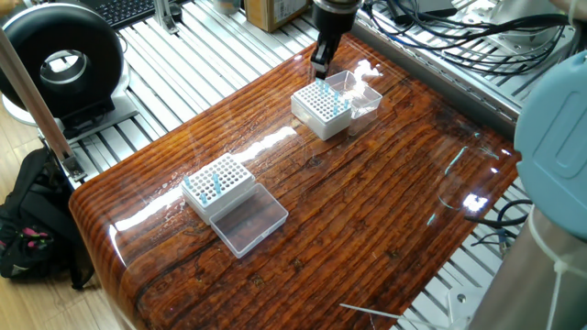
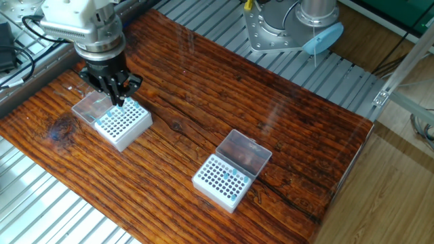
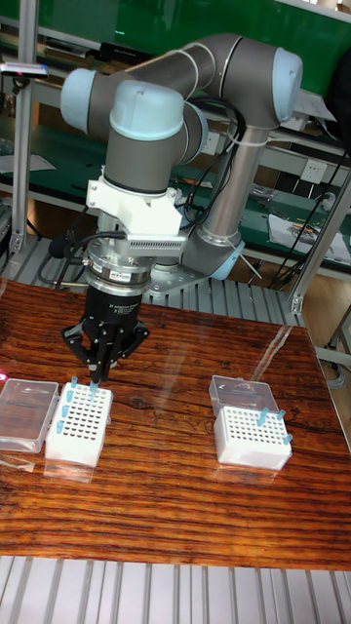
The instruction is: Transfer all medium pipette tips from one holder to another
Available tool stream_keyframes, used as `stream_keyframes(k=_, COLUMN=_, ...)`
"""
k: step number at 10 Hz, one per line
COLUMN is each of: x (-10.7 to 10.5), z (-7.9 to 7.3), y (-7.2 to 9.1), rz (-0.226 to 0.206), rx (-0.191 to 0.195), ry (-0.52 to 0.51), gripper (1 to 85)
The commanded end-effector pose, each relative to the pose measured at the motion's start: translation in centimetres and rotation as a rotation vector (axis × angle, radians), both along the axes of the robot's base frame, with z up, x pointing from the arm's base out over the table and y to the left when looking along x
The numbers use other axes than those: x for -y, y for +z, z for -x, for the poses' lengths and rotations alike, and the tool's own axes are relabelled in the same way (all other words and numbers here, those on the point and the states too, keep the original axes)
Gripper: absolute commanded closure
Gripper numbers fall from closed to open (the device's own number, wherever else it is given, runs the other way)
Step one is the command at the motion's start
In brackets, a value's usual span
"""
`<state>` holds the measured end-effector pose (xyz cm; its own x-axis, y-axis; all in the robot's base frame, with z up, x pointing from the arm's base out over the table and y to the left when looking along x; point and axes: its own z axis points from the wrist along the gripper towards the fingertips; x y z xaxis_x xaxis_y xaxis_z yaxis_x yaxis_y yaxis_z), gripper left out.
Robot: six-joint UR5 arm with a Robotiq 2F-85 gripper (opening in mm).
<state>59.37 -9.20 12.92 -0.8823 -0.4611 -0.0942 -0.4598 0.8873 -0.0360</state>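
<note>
Gripper (image 2: 118, 100) over the far holder (image 2: 123, 123)

I see tips (image 3: 82, 389) in both holders (image 3: 252, 436). Fingers look nearly closed, but I can't tell whether they grip 1. Tips seem light, slick, thin-walled; I'd pinch the wide collar.

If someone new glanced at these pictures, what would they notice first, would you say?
Probably the big grey-and-blue arm, its gripper poised over the white tip holder at one end of the glossy wooden table. A second holder with pale-blue pipette tips stands further along, each beside a clear lid.

Wooden table (image 1: 367, 211), black ring light (image 1: 60, 64)
</note>
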Motion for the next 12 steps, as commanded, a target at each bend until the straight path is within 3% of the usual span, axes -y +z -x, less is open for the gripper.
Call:
stream_keyframes(k=1, x=0.22, z=-0.44, y=-0.74, rz=-0.005, rx=0.007, ry=0.001, gripper=78.7)
stream_keyframes(k=5, x=0.36, z=0.49, y=-1.62, rz=-0.012, rx=-0.017, ry=-0.011, gripper=78.7)
stream_keyframes(k=12, x=0.35, z=0.38, y=-1.71, rz=-0.014, rx=-0.013, ry=-0.009, gripper=78.0)
